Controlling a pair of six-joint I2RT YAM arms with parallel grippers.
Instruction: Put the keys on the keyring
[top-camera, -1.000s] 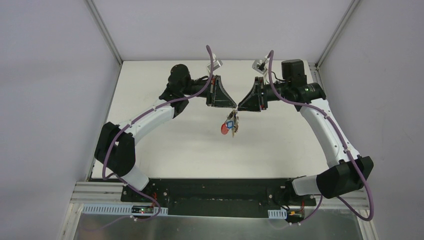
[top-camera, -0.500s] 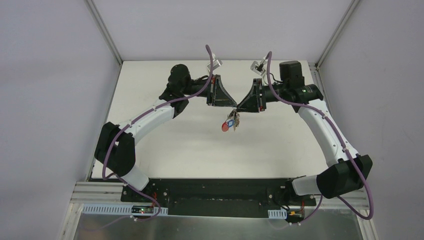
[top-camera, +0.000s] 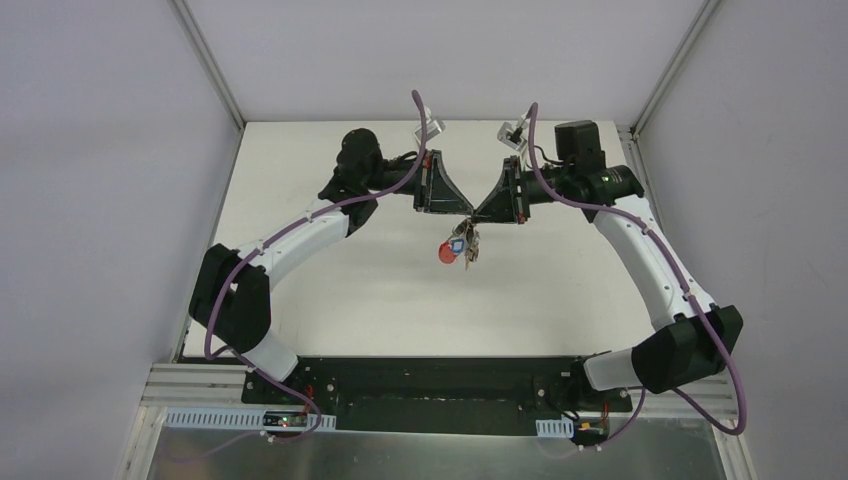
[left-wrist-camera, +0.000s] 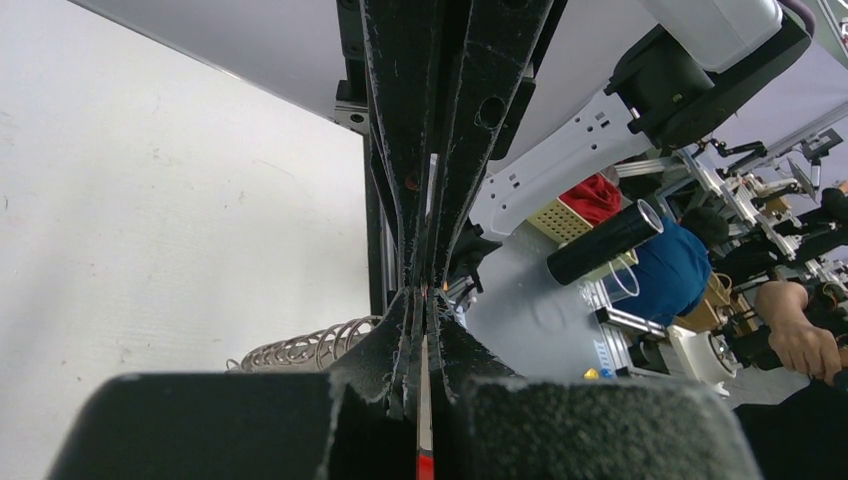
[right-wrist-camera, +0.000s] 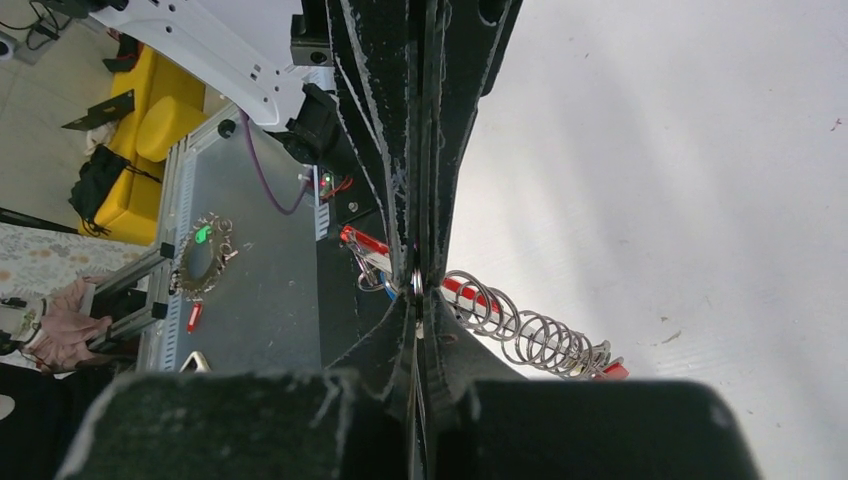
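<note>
My two grippers meet tip to tip above the table's middle. The left gripper (top-camera: 467, 212) is shut on a thin metal strip with a red end, part of the keyring (left-wrist-camera: 424, 462). The right gripper (top-camera: 480, 214) is shut on a small silver split ring (right-wrist-camera: 415, 286) at the keyring. In the right wrist view the keyring's red bar (right-wrist-camera: 470, 295) carries several wire rings (right-wrist-camera: 535, 340). The keys (top-camera: 462, 246) hang in a bunch just below the tips, one red-headed (top-camera: 447, 254) and one blue-headed (top-camera: 458, 243). How the key blades sit is hidden.
The white table (top-camera: 330, 290) lies under the hanging bunch, with grey walls on three sides. The arm bases stand on a black rail (top-camera: 440, 385) at the near edge. Purple cables (top-camera: 420, 110) arch over both wrists.
The right wrist has shifted slightly left and back. The hanging bunch has swung a little to the left. The left gripper stays shut and the right has just closed, tip to tip.
</note>
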